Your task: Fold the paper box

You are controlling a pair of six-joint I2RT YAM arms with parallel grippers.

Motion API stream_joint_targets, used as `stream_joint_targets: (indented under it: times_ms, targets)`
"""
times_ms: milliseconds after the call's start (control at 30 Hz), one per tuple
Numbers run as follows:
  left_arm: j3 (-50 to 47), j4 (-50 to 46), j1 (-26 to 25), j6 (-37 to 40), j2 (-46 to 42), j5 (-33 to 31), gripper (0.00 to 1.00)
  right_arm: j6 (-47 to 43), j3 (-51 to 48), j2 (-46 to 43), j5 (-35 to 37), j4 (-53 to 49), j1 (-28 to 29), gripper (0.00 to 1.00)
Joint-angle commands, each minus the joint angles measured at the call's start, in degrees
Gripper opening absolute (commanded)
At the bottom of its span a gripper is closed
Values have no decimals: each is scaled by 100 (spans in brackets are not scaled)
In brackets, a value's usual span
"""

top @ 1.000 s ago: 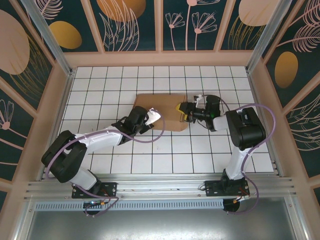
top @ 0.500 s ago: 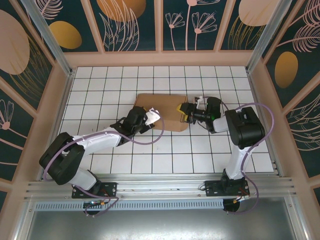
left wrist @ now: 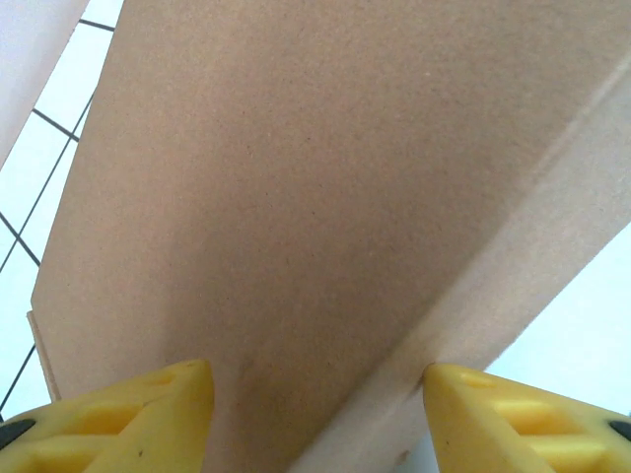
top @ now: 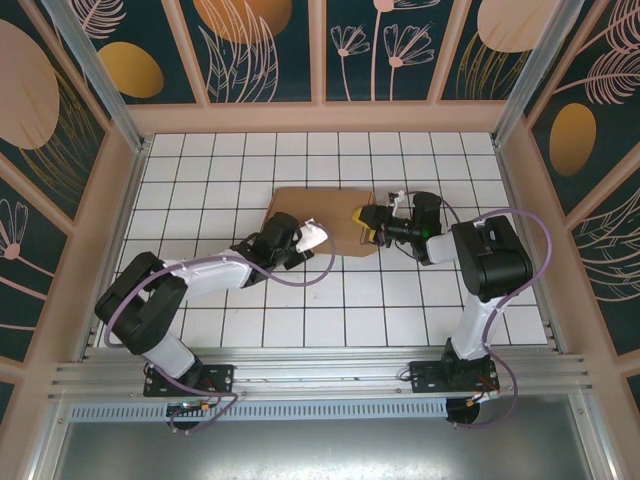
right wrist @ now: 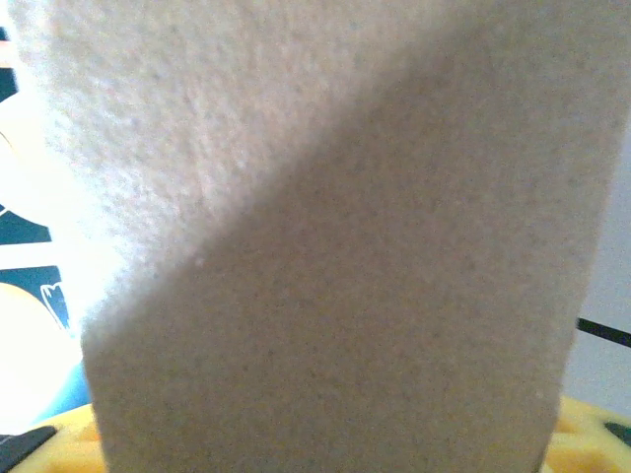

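Note:
The paper box [top: 325, 208] is a flat brown cardboard shape lying on the white tiled floor, mid-table. My left gripper [top: 303, 240] is at its front-left corner. In the left wrist view the yellow fingertips [left wrist: 118, 419] stand wide apart, with the box's face and a folded side strip [left wrist: 296, 246] running between them; the right-hand tip touches the fold's edge. My right gripper [top: 368, 224] is at the box's right edge. A close, blurred cardboard flap [right wrist: 335, 296] spans from one yellow finger [right wrist: 592, 434] to the other.
The white tiled floor [top: 330, 300] stretches on all sides of the box. Pale wooden frame walls with dark patterned panels [top: 320, 115] enclose the area. A metal rail [top: 320, 375] carries both arm bases at the near edge.
My left arm's elbow has swung in towards the right and its gripper has slid slightly right along the box's front edge. The right arm and box have hardly moved.

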Motion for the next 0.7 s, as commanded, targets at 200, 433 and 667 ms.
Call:
stream_joint_targets:
  times_ms: [200, 433, 667]
  targets:
    - [-519, 2357, -176, 337, 99, -1246, 59, 1486, -580, -98, -261, 1464, 221, 35]
    - [-920, 2243, -182, 619, -177, -840, 61, 1919, -772, -35, -290, 2144, 151, 34]
    - [-1131, 1723, -181, 768, -371, 67, 62, 2074, -782, -110, -359, 2321, 81, 34]
